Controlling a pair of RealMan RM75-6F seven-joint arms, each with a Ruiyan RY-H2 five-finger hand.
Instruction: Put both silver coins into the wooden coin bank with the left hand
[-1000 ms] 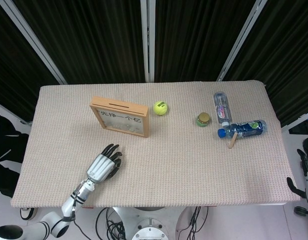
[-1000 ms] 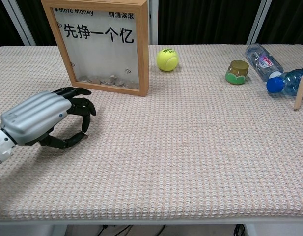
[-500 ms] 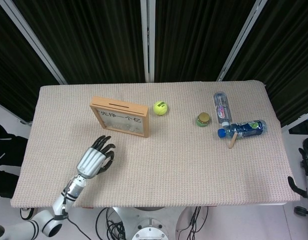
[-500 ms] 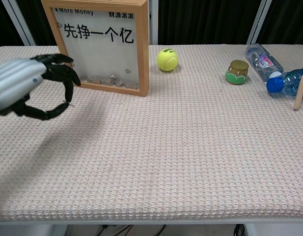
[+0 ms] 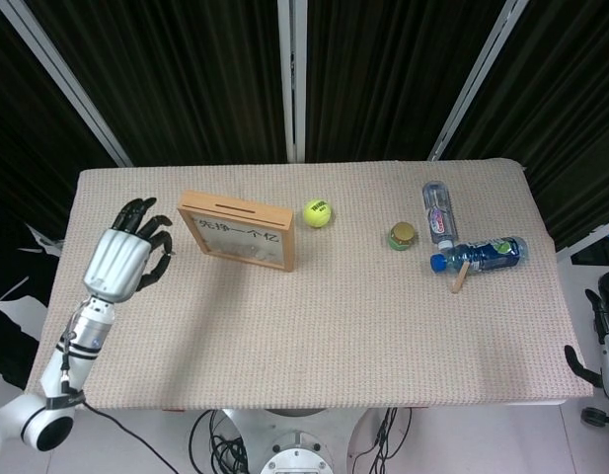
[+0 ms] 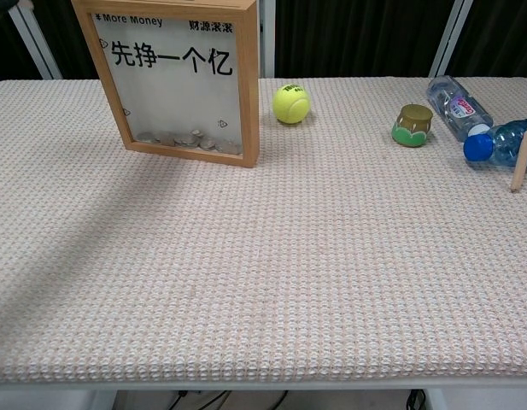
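Observation:
The wooden coin bank stands upright at the back left of the table, its slot on the top edge. Through its clear front several coins lie at the bottom. My left hand hovers raised just left of the bank, fingers curled toward the thumb in a pinch. The silver coin in that pinch is too small to make out from above. No loose coin shows on the cloth. My right hand hangs off the table's right edge, only partly visible.
A tennis ball lies right of the bank. Farther right are a small green and gold jar, two lying water bottles and a wooden stick.
My left hand rose from the cloth near the front edge and swung back and left, ending beside the bank's left end. It has left the chest view.

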